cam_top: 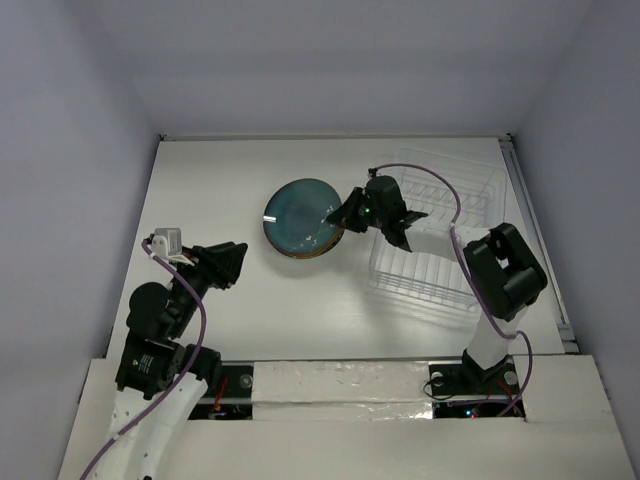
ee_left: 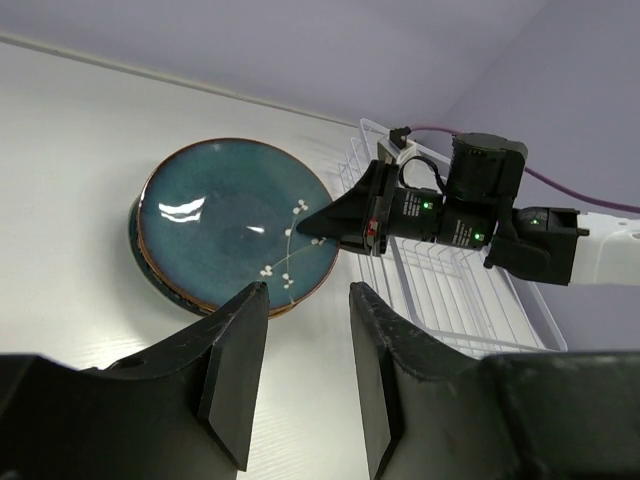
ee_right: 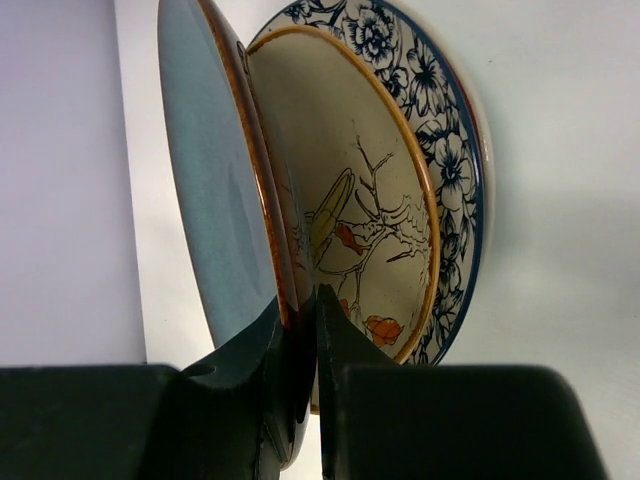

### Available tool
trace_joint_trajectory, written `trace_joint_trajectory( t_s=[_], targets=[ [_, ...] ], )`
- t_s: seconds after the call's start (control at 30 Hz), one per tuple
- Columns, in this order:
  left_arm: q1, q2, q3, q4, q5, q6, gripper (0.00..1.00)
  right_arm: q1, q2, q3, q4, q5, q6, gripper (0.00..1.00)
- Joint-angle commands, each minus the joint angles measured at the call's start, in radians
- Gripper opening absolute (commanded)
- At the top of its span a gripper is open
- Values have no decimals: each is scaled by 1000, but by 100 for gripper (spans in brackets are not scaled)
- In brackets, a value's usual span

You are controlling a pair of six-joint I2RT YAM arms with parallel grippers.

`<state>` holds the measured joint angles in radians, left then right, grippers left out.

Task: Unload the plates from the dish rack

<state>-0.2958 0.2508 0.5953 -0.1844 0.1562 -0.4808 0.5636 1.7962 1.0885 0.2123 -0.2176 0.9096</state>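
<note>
Plate stack sits near the middle of the surface (cam_top: pixel 220 190), a little toward the far edge and left of the dish rack (cam_top: pixel 440 270).

Dish rack: clear wire, upright dividers. It stands near the right edge, reaching toward the far right corner.

Right tool (ee_right: pixel 298 310): reaches from over the rack toward the stack. Both fingers are clamped on the rim of the dark teal-blue plate (ee_right: pixel 215 180), one on each face. The grip is on the rack side of the plate.

Dark teal-blue plate: topmost of the stack, with small white blossom marks on its glaze. The held edge is tilted up off the plate beneath, and the gap between them narrows toward the opposite rim.

Beneath it: tan plate (ee_right: pixel 340 160) with a branch and red-orange motif, orange rim. That one lies on the white plate with blue flowers (ee_right: pixel 440 150), whose rim shows around it. Anything lower in the stack cannot be made out.

Left tool (ee_left: pixel 308 295): near the left edge, toward the near side, well apart from the stack and pointed at it. Fingers are parted with nothing between them.
</note>
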Motion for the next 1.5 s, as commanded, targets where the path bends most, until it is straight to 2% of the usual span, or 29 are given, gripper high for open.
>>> trace_joint_trajectory(
  t_s=[0.0,0.1,0.13,0.2,0.3,0.33,0.43,0.53,0.7,0.83,0.9,1.03,1.1,1.17,1.2,1.33,1.47],
  targets=[
    [6,4,21,39,2,1,35,16,-24,11,272,-74,67,0],
    [6,2,21,40,2,1,35,16,-26,-4,266,-63,68,4],
    [6,2,21,40,2,1,35,16,-26,-6,248,-60,63,10],
    [6,2,21,39,3,1,35,16,-27,-2,213,-52,40,17],
    [6,-2,20,40,5,1,35,25,-41,4,125,-20,-15,32],
    [6,-2,20,40,6,-1,35,25,-46,7,84,-13,-27,43],
    [6,-5,18,43,5,-1,35,25,-49,2,59,-32,-58,61],
    [6,-7,18,43,8,-1,35,35,-47,11,0,-31,-95,70],
    [6,-8,18,42,6,-2,35,44,-90,33,-115,73,-178,81],
    [6,-8,20,42,6,-1,35,76,-95,124,-339,210,-273,95],
    [6,-10,20,40,6,-1,35,85,-93,152,-393,291,-302,97],
    [6,-10,23,39,3,1,36,85,-127,142,-363,297,-322,99],
    [6,-10,23,39,2,2,38,94,-158,128,-344,287,-337,98],
    [6,-5,23,37,-3,2,41,105,-217,131,-340,291,-350,90],
    [6,-4,24,34,-4,2,46,116,-242,134,-337,296,-365,84],
    [15,-4,26,34,-4,5,60,116,-400,117,-321,307,-402,0],
    [15,-22,31,31,-21,11,73,116,-637,45,-277,310,-459,0]
  ],
)
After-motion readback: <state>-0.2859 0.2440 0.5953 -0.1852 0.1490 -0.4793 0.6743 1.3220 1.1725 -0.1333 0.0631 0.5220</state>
